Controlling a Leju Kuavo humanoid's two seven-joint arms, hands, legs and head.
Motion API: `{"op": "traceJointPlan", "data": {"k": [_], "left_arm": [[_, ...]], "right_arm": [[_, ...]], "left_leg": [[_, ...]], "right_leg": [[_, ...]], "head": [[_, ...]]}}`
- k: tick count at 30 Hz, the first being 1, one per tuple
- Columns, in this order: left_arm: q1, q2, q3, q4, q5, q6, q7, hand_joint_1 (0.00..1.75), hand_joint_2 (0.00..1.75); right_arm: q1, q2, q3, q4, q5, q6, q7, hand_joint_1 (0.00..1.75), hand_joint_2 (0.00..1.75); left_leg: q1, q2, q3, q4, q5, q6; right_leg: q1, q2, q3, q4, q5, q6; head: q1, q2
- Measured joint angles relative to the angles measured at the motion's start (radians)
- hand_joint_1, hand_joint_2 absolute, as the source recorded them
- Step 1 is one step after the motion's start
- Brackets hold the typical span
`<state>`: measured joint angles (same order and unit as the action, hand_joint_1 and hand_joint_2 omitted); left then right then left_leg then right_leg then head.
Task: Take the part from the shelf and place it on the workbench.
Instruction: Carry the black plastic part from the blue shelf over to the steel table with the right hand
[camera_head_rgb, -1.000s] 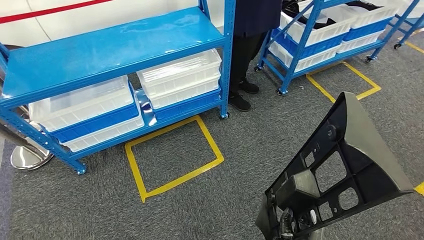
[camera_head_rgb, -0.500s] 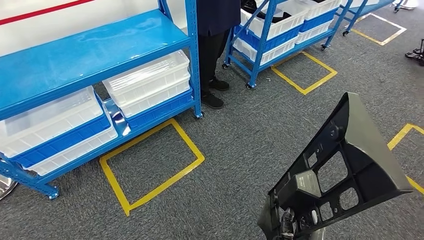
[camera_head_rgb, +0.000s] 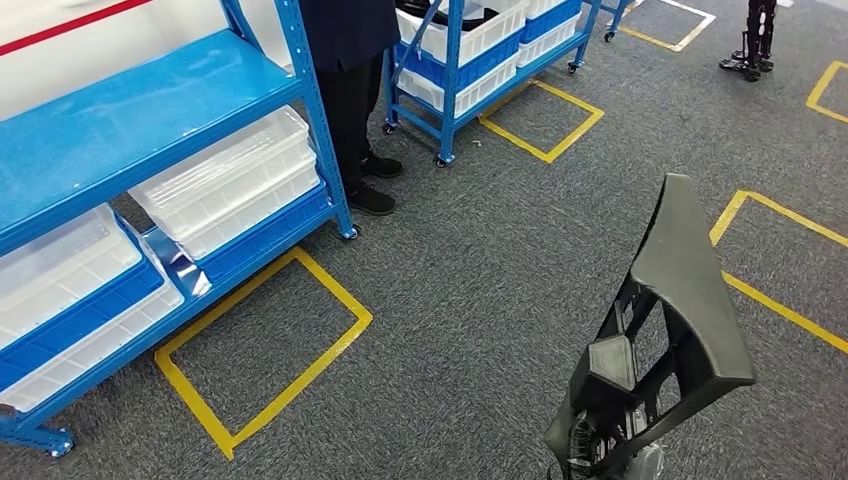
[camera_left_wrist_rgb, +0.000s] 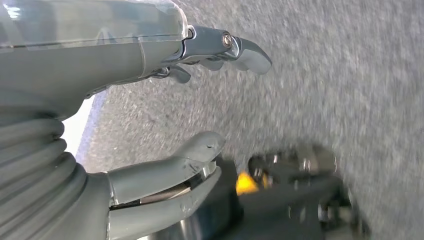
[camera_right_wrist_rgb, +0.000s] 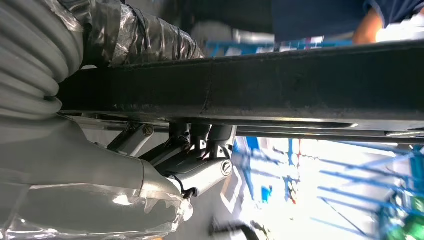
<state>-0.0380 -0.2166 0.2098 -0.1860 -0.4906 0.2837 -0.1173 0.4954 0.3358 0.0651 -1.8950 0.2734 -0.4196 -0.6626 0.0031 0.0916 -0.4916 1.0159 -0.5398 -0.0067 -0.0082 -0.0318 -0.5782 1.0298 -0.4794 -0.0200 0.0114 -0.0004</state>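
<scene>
The part (camera_head_rgb: 684, 285) is a black plastic panel with ribs and cut-outs, standing upright at the lower right of the head view above the grey carpet. My right hand (camera_head_rgb: 585, 448) grips it at its lower end. In the right wrist view the part (camera_right_wrist_rgb: 300, 85) runs as a long dark bar across the frame, with my right hand (camera_right_wrist_rgb: 195, 167) curled around its edge. My left hand (camera_left_wrist_rgb: 125, 50) hangs over the carpet, thumb and fingers apart, with nothing in it.
A blue shelf (camera_head_rgb: 130, 110) with white bins (camera_head_rgb: 230, 180) stands at the left. A person's dark legs (camera_head_rgb: 350, 90) are beside it, and a second blue rack (camera_head_rgb: 470, 50) is behind. Yellow tape squares (camera_head_rgb: 260, 350) mark the carpet, with more tape (camera_head_rgb: 780, 300) at the right.
The whole scene has slid left, so the camera has turned right. The part now shows more edge-on in my right hand. The grip is unchanged.
</scene>
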Motion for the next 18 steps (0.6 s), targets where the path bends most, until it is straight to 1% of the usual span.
{"op": "traceJointPlan", "data": {"k": [1,2,3,4,5,6,7,8,9,10,11,12,13,14,15,16,17,18], "left_arm": [[-0.001,0.0,0.0,0.0,-0.002,-0.003,-0.001,0.0,1.75],[-0.002,0.0,0.0,0.0,-0.004,-0.004,-0.002,0.0,1.75],[-0.004,0.0,0.0,0.0,-0.004,-0.006,-0.003,0.0,1.75],[-0.007,0.0,0.0,0.0,-0.005,-0.007,-0.004,0.0,1.75],[-0.01,0.0,0.0,0.0,-0.005,-0.008,-0.004,0.0,1.75],[-0.012,0.0,0.0,0.0,-0.005,-0.008,-0.004,0.0,1.75],[-0.012,0.0,0.0,0.0,-0.007,-0.009,-0.004,0.0,1.75],[-0.01,0.0,0.001,0.0,-0.009,-0.01,-0.003,0.0,1.75],[-0.007,0.001,0.001,0.0,-0.011,-0.01,-0.003,0.0,1.75],[-0.005,0.001,0.002,0.0,-0.015,-0.011,-0.002,0.0,1.75],[-0.003,0.002,0.002,0.0,-0.018,-0.011,-0.001,0.0,1.75],[-0.003,0.002,0.002,0.0,-0.02,-0.012,0.0,0.0,1.75],[-0.003,0.002,0.003,0.0,-0.023,-0.013,0.002,0.0,1.75],[-0.002,0.002,0.003,0.0,-0.025,-0.013,0.003,0.0,1.75],[-0.001,0.002,0.004,0.0,-0.026,-0.014,0.005,0.0,1.75],[0.001,0.002,0.004,0.0,-0.029,-0.015,0.005,0.0,1.75],[0.003,0.002,0.006,0.0,-0.03,-0.016,0.006,0.0,1.75],[0.004,0.003,0.007,0.0,-0.032,-0.017,0.006,0.0,1.75]], "right_arm": [[-0.005,0.002,-0.001,-0.007,0.028,-0.025,0.004,1.75,1.75],[-0.011,0.004,-0.003,-0.014,0.056,-0.047,0.011,1.75,1.75],[-0.018,0.006,-0.005,-0.021,0.079,-0.066,0.02,1.75,1.75],[-0.023,0.007,-0.008,-0.027,0.096,-0.079,0.029,1.75,1.75],[-0.025,0.008,-0.011,-0.032,0.106,-0.086,0.036,1.75,1.75],[-0.026,0.008,-0.015,-0.036,0.112,-0.091,0.04,1.75,1.75],[-0.027,0.008,-0.018,-0.039,0.123,-0.1,0.044,1.75,1.75],[-0.028,0.008,-0.022,-0.043,0.145,-0.118,0.047,1.75,1.75],[-0.031,0.009,-0.027,-0.046,0.181,-0.147,0.054,1.75,1.75],[-0.034,0.01,-0.036,-0.049,0.232,-0.183,0.064,1.75,1.75],[-0.038,0.01,-0.05,-0.054,0.29,-0.217,0.078,1.75,1.75],[-0.04,0.011,-0.069,-0.059,0.348,-0.244,0.092,1.75,1.75],[-0.041,0.011,-0.092,-0.066,0.398,-0.26,0.107,1.75,1.75],[-0.041,0.01,-0.118,-0.073,0.438,-0.268,0.12,1.75,1.75],[-0.04,0.01,-0.143,-0.081,0.469,-0.271,0.133,1.75,1.75],[-0.04,0.01,-0.167,-0.089,0.494,-0.273,0.147,1.75,1.75],[-0.041,0.01,-0.189,-0.095,0.517,-0.274,0.16,1.75,1.75],[-0.042,0.01,-0.208,-0.1,0.537,-0.276,0.174,1.75,1.75]], "left_leg": [[0.002,-0.024,-0.014,0.034,-0.024,-0.005],[0.005,-0.053,-0.038,0.09,-0.058,-0.008],[0.006,-0.07,-0.069,0.16,-0.094,-0.01],[0.006,-0.076,-0.098,0.225,-0.12,-0.011],[0.006,-0.079,-0.116,0.268,-0.129,-0.012],[0.006,-0.08,-0.117,0.27,-0.114,-0.011],[0.007,-0.084,-0.099,0.232,-0.081,-0.01],[0.008,-0.097,-0.071,0.166,-0.038,-0.007],[0.009,-0.121,-0.043,0.1,-0.006,-0.004],[0.01,-0.144,-0.021,0.043,0.013,0.0],[0.009,-0.161,-0.01,0.011,0.018,0.004],[0.008,-0.167,-0.007,-0.001,0.013,0.007],[0.007,-0.159,-0.004,-0.009,0.013,0.012],[0.009,-0.147,-0.003,-0.012,0.017,0.019],[0.01,-0.135,-0.001,-0.018,0.022,0.026],[0.012,-0.122,0.0,-0.024,0.026,0.034],[0.012,-0.108,0.001,-0.028,0.029,0.039],[0.01,-0.095,0.0,-0.029,0.03,0.042]], "right_leg": [[-0.003,0.01,0.0,-0.003,0.004,-0.007],[-0.004,0.02,-0.002,-0.005,0.006,-0.011],[-0.003,0.031,-0.004,-0.005,0.007,-0.015],[-0.002,0.043,-0.005,-0.005,0.008,-0.016],[-0.002,0.055,-0.005,-0.004,0.008,-0.016],[-0.001,0.069,-0.004,-0.003,0.008,-0.016],[-0.001,0.084,-0.002,-0.001,0.008,-0.016],[-0.001,0.099,-0.001,0.001,0.008,-0.015],[0.0,0.113,-0.002,0.005,0.007,-0.012],[0.0,0.127,-0.006,0.009,0.008,-0.008],[-0.001,0.138,-0.012,0.011,0.01,-0.001],[-0.002,0.149,-0.018,0.011,0.013,0.006],[-0.004,0.16,-0.023,0.01,0.017,0.014],[-0.006,0.164,-0.026,0.01,0.019,0.02],[-0.005,0.152,-0.031,0.018,0.014,0.024],[-0.004,0.127,-0.045,0.044,-0.002,0.028],[-0.004,0.096,-0.068,0.09,-0.029,0.03],[-0.003,0.065,-0.098,0.152,-0.061,0.033]], "head": [[0.0,0.0],[0.0,0.0],[0.0,0.0],[0.0,0.0],[0.0,0.0],[0.0,0.0],[0.0,0.0],[0.0,0.0],[0.0,0.0],[0.0,0.0],[0.0,0.0],[0.0,0.0],[0.0,0.0],[0.0,0.0],[0.0,0.0],[0.001,0.0],[0.001,0.0],[0.002,0.0]]}}
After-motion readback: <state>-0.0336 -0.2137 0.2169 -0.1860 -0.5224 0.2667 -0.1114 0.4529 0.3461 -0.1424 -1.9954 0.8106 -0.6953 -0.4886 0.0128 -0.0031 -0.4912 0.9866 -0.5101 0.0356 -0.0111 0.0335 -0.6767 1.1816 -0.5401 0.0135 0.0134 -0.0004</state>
